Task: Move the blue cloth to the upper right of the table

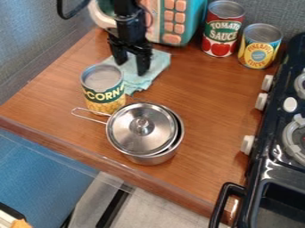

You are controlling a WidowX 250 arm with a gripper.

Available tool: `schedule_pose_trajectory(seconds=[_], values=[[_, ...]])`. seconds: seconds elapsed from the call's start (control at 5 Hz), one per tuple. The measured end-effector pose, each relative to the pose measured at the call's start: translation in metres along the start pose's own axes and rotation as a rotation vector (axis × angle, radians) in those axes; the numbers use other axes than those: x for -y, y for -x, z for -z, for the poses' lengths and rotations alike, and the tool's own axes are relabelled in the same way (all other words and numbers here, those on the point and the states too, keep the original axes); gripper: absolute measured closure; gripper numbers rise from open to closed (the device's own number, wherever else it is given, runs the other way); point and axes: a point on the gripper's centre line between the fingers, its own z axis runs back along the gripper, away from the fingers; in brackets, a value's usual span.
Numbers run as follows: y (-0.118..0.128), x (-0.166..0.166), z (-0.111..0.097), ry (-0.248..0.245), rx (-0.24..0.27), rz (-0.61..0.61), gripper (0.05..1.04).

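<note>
The big brown table (214,102) has a shiny wood top. A black stove (260,167) stands along its right side, and a gray wall (35,31) is on the left. At the back is a blue-green box (195,20) with pink buttons. A silver pot (152,158) with a lid (128,129) sits near the front.

The black gripper (132,67) points down near the back left, with its two fingers wide apart. They are right over the light blue cloth (157,67), but I can't tell if they touch it. The cloth lies bunched up on the table, left of the middle. A green and yellow can (102,91) stands just beside it. A red can (219,40) and a yellow can (257,55) stand at the back right.
</note>
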Motion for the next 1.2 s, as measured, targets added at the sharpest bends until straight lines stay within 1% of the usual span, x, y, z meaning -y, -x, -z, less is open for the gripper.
schedule_pose_trajectory(seconds=[0.4, 0.6, 1.0, 1.2], values=[[0.011, -0.037, 0.0, 0.001, -0.006, -0.044, 0.084], [0.019, -0.048, 0.0, 0.004, -0.01, -0.061, 0.084], [0.02, -0.052, -0.001, 0.011, -0.009, -0.028, 0.084], [0.022, -0.052, -0.01, 0.0, -0.012, -0.02, 0.084]])
